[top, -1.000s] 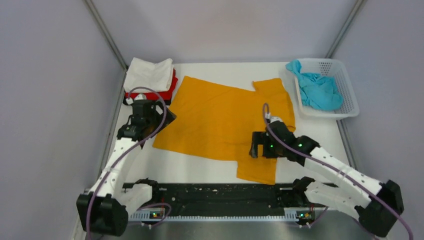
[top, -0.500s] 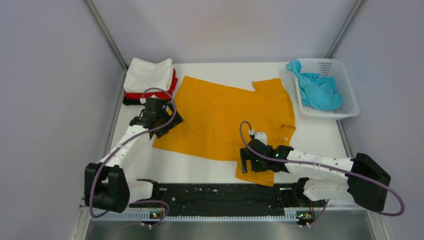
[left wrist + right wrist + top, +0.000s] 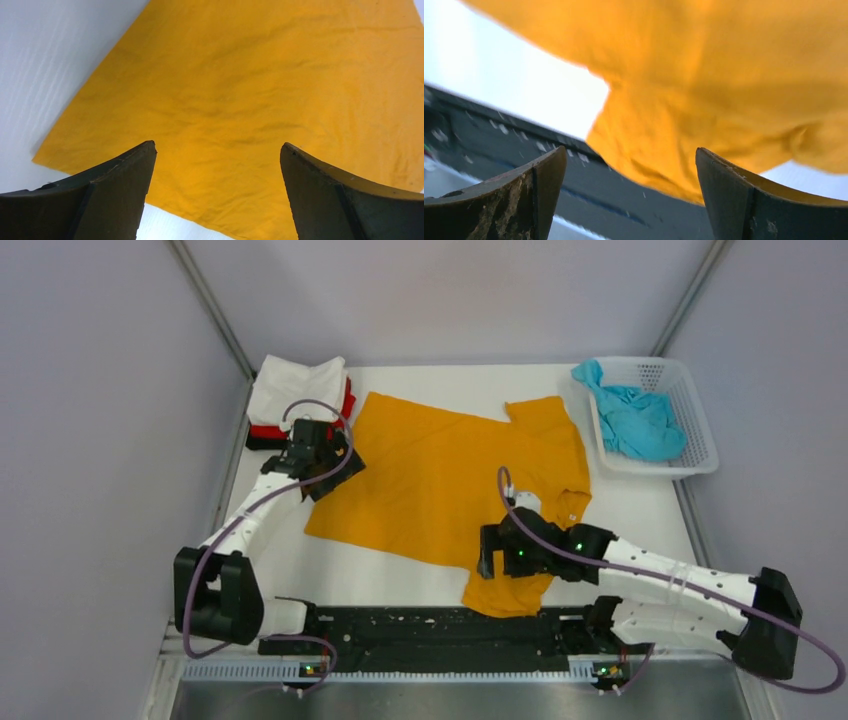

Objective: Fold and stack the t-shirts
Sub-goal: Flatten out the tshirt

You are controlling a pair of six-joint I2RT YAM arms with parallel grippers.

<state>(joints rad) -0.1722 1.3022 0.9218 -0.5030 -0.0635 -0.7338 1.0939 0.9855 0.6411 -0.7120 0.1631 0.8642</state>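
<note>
Orange-yellow cloth t-shirt (image 3: pixel 440 480) is lying spread out on the white desk (image 3: pixel 640 515). Left end effector (image 3: pixel 217 150) is hovering over its left edge, fingers spread. Right end effector (image 3: pixel 631 155), also spread, is hovering over the rumpled near sleeve.

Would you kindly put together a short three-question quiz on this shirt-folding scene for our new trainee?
1. True or false: the teal shirt lies in the basket.
2. Which shirt tops the pile at the table's far left corner? A white, B black, C teal.
3. Fill in: the left gripper and right gripper, both at the orange shirt, have their jaws ____.

Key: 1 true. 2 A, the white shirt. 3 open.
</note>
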